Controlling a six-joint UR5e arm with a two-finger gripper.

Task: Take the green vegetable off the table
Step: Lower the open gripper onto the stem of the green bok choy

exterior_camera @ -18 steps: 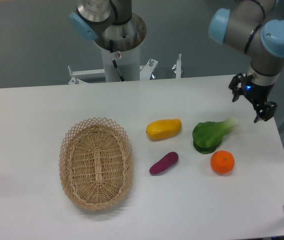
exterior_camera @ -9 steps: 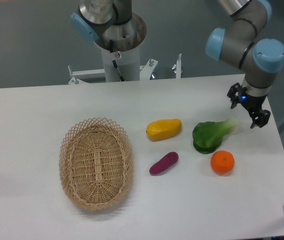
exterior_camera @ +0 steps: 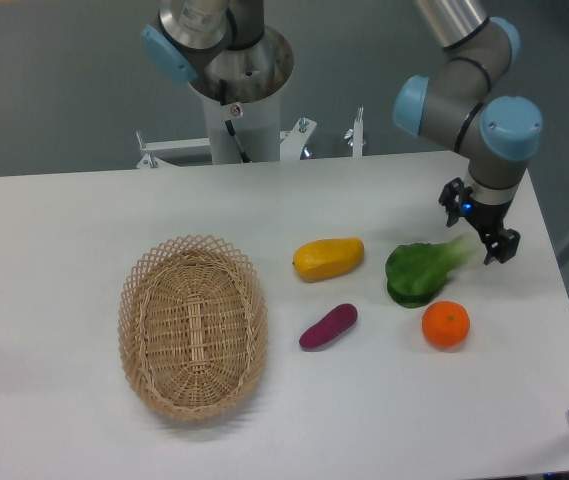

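Your gripper (exterior_camera: 478, 223) hangs just right of the vegetable's (exterior_camera: 421, 270) pale stalk end, fingers spread apart, nothing between them; whether a fingertip touches the stalk you can't tell from this view. The vegetable lies flat on the table (exterior_camera: 64, 230), dark leaves toward the left, stalk pointing up-right toward the gripper. Relative to the vegetable: orange (exterior_camera: 446, 324) just below and slightly right, close but apart; yellow fruit (exterior_camera: 328, 258) to the left, near; purple sweet potato (exterior_camera: 328, 326) below-left; wicker basket (exterior_camera: 192, 325) well apart to the left, nothing visible in it.
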